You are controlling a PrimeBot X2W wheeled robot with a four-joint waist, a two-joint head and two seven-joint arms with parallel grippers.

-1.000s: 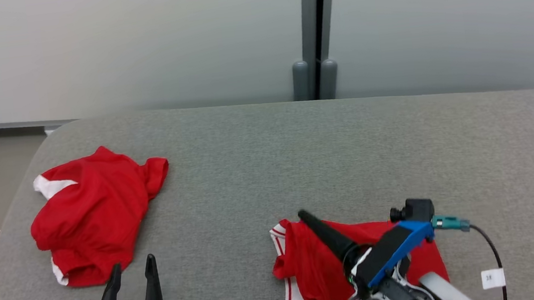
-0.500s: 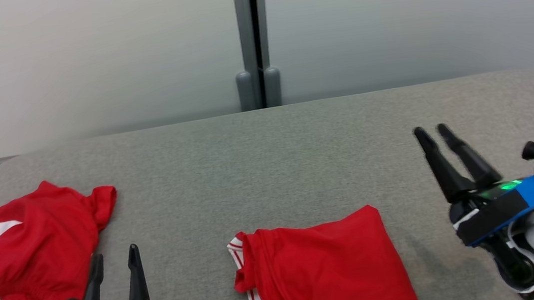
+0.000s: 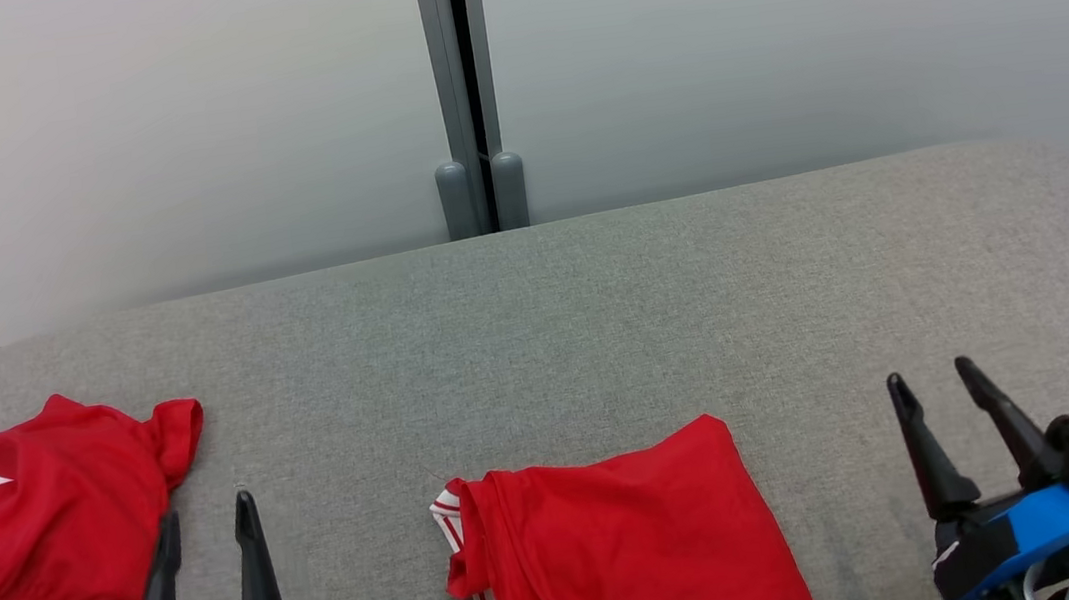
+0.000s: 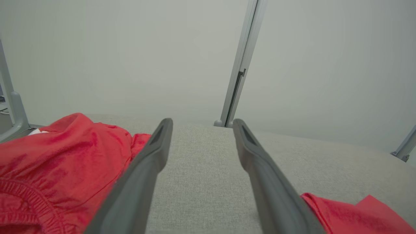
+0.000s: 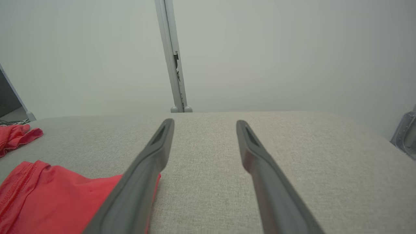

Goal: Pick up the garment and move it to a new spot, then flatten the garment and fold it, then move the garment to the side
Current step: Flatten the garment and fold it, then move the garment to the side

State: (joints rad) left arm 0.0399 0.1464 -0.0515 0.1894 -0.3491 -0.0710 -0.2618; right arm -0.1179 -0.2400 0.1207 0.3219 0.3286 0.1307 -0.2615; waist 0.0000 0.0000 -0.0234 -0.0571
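Head view first: the partly folded red garment with white striped trim [image 3: 622, 542] lies at the near edge of the grey fabric-covered table [image 3: 596, 313], midway between the arms. The left gripper [image 3: 204, 509] sits low on the left, jaws apart and empty, just beside the crumpled red garment with a white patch [image 3: 47, 527]. The right gripper [image 3: 929, 374] hovers low on the right, jaws spread, nothing in them, a stretch of bare cloth between it and the folded piece. The fold looks unfinished, so I judge the step in hand is still straightening and folding it.

Left wrist view: the left gripper [image 4: 202, 123] points across bare table, the crumpled heap [image 4: 58, 156] to its left and a corner of the folded piece [image 4: 341, 211] at lower right.

Right wrist view: the right gripper [image 5: 204, 122] stands wide open over bare table, with the folded piece [image 5: 58, 191] beside its left finger.

To shift it aside well once the fold is done: come in low, pinch both layers at the near corners with both grippers together, and slide rather than lift high, so the fold holds. Pick a clear patch away from the crumpled heap.
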